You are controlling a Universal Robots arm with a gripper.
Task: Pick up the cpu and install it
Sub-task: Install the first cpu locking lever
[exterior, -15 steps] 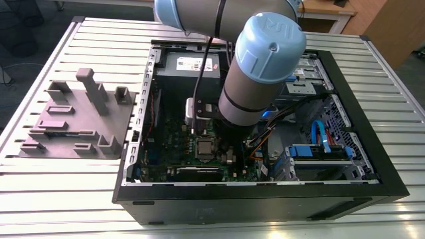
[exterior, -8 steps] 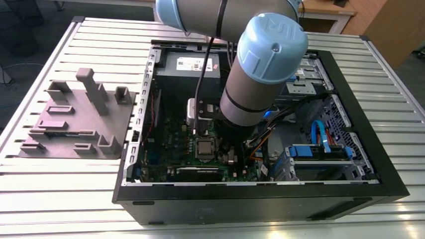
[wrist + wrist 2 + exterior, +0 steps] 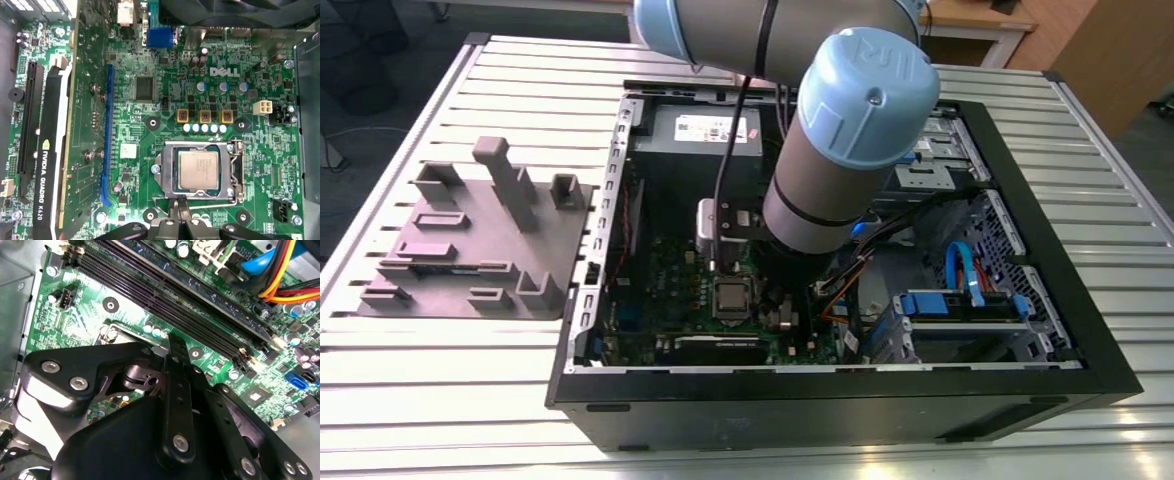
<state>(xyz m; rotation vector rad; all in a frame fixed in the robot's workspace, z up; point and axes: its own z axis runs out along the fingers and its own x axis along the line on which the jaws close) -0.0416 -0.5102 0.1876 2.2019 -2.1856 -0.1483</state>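
My black metal fingers (image 3: 181, 210), closed together to a thin tip and holding nothing, hover just beside the near edge of the socket. Next: the small flat square cpu (image 3: 198, 169) with silvery-grey metal top, lying flat in the steel-framed socket (image 3: 235, 172) on the green motherboard (image 3: 150, 125). Judged light, rigid, slick-topped, delicate beneath; best taken by opposite edges, never the face. Beyond: long black memory slots (image 3: 165, 300). Farther: black open computer case (image 3: 854, 400) on the slatted metal table (image 3: 440, 350), with a grey plastic holder block (image 3: 474, 250) beside it.
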